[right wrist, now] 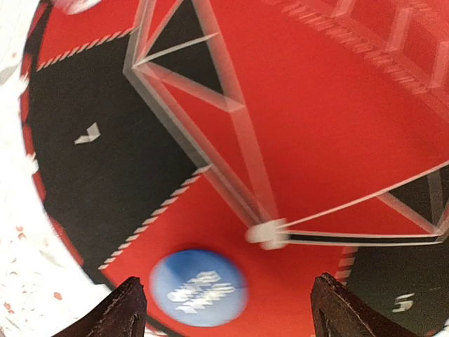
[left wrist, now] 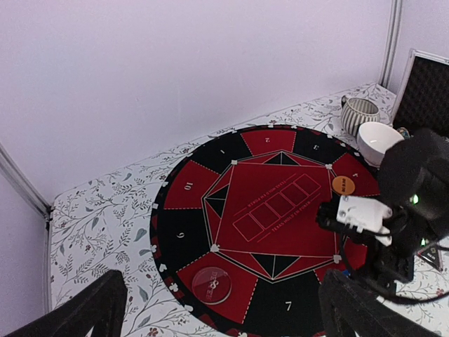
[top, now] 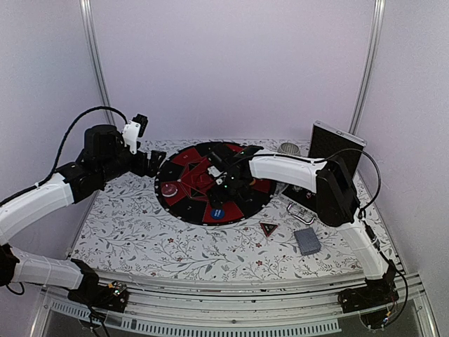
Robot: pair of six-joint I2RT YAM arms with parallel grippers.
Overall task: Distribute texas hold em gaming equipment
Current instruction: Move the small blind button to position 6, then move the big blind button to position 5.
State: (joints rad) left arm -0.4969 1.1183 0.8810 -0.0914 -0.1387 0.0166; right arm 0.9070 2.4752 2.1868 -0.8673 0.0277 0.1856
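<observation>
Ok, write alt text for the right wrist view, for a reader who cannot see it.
A blue disc lies on a red segment of the round red-and-black poker mat, seen between the two dark fingertips of the open right gripper at the bottom edge. The picture is blurred; floral table shows at the left.

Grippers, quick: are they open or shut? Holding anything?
Left gripper: open, holding nothing.
Right gripper: open, holding nothing; the blue disc lies free below it.

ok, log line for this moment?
right tool: open above blue disc | disc: flat on mat, unheld | left tool: open, empty, beside mat
</observation>
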